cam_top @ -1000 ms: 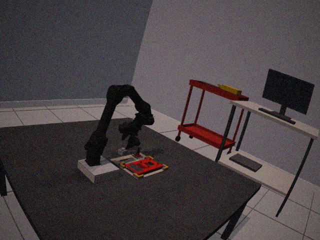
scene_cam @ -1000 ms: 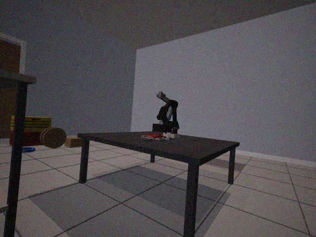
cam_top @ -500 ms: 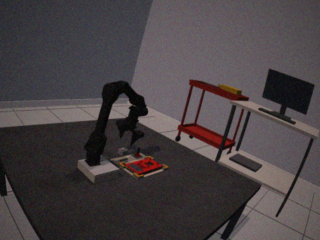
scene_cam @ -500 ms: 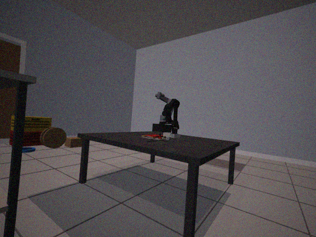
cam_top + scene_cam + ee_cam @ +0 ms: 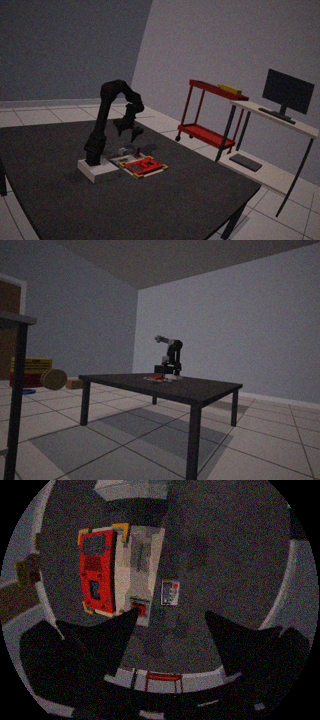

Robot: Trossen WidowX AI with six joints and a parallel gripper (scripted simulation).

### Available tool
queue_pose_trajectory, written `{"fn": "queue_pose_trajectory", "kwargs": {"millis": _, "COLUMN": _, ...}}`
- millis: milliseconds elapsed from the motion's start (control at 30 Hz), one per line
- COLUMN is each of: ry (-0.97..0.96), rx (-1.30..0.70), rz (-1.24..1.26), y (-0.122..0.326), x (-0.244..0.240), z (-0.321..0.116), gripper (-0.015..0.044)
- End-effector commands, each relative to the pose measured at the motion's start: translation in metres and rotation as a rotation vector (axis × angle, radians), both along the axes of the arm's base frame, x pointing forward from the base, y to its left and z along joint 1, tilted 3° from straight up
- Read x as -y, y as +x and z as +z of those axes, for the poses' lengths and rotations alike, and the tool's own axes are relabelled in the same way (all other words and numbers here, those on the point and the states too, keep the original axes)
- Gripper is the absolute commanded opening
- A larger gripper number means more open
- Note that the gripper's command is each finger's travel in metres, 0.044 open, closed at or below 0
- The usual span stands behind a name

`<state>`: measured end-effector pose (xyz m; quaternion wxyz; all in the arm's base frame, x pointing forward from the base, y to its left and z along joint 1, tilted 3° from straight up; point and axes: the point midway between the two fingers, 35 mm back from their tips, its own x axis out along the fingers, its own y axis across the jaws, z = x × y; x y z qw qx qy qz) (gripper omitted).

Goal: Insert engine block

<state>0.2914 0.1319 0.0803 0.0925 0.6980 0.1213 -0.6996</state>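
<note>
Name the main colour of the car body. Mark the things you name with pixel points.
Red (image 5: 152, 170) (image 5: 107, 555); the wrist view shows it best.

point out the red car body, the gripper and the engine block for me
red car body (image 5: 138, 169) (image 5: 111, 575): top and wrist views, its flat upper face
gripper (image 5: 125, 138) (image 5: 172, 612): top and wrist views, midway between fingertips
engine block (image 5: 122, 151) (image 5: 170, 599): top and wrist views, its upper side

I count one surface (image 5: 129, 206) (image 5: 160, 389) (image 5: 210, 565) on four legs (image 5: 233, 223) (image 5: 193, 441), one at each corner. Well inside its edges there are one arm (image 5: 102, 116) (image 5: 178, 353), one red car body (image 5: 153, 169) (image 5: 155, 377) (image 5: 105, 585), four yellow corner brackets (image 5: 149, 157) (image 5: 121, 526) and one small grey block (image 5: 122, 150) (image 5: 169, 380) (image 5: 170, 592). Beyond one edge I see one red trolley (image 5: 211, 135) (image 5: 164, 676), one monitor (image 5: 288, 90) and one keyboard (image 5: 273, 114).
</note>
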Motion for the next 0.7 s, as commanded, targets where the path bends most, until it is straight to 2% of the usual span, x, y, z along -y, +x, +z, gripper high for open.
{"fn": "queue_pose_trajectory", "kwargs": {"millis": 0, "ry": -0.010, "rx": -0.009, "rz": -0.005, "y": -0.003, "x": -0.001, "z": -0.029, "gripper": 0.0440}}
{"fn": "queue_pose_trajectory", "kwargs": {"millis": 667, "ry": -0.010, "rx": -0.009, "rz": -0.006, "y": -0.003, "x": -0.002, "z": -0.056, "gripper": 0.0440}}
